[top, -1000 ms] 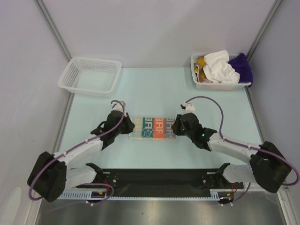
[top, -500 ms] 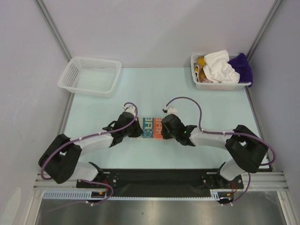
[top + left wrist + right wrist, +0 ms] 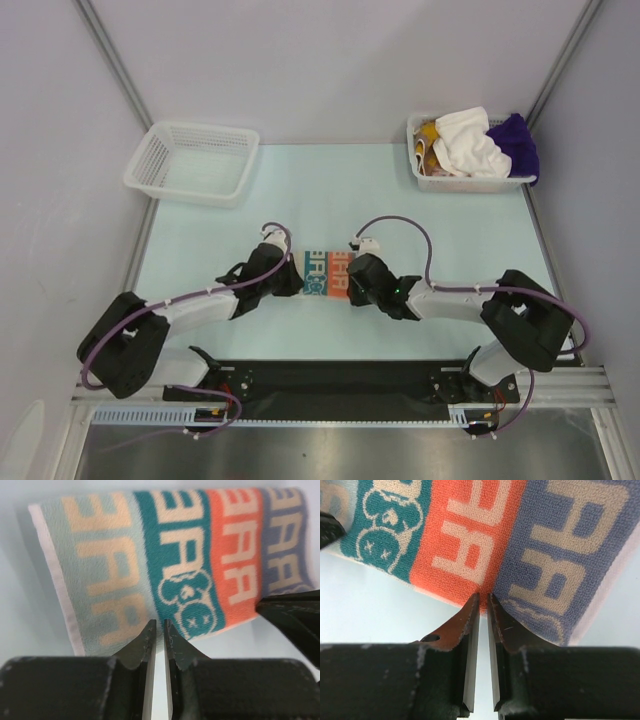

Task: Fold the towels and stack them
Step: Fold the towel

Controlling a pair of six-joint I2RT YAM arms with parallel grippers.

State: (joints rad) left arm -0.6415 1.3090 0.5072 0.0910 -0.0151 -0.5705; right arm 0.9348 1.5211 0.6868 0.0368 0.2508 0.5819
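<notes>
Printed towel (image 3: pixel 326 273) lies crosswise dead ahead; my left end effector (image 3: pixel 160 622) and right end effector (image 3: pixel 483 596) are each at its near hem.

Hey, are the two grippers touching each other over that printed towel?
Apart. The top external view shows a stretch of the printed towel between the left gripper and the right gripper, with no contact between them.

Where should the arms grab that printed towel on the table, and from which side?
Pinch the printed towel along its near long edge, coming in low from the arms' side. It lies as a flat strip across the table, so that edge faces both grippers: left gripper at the teal band, right gripper where orange meets blue.
</notes>
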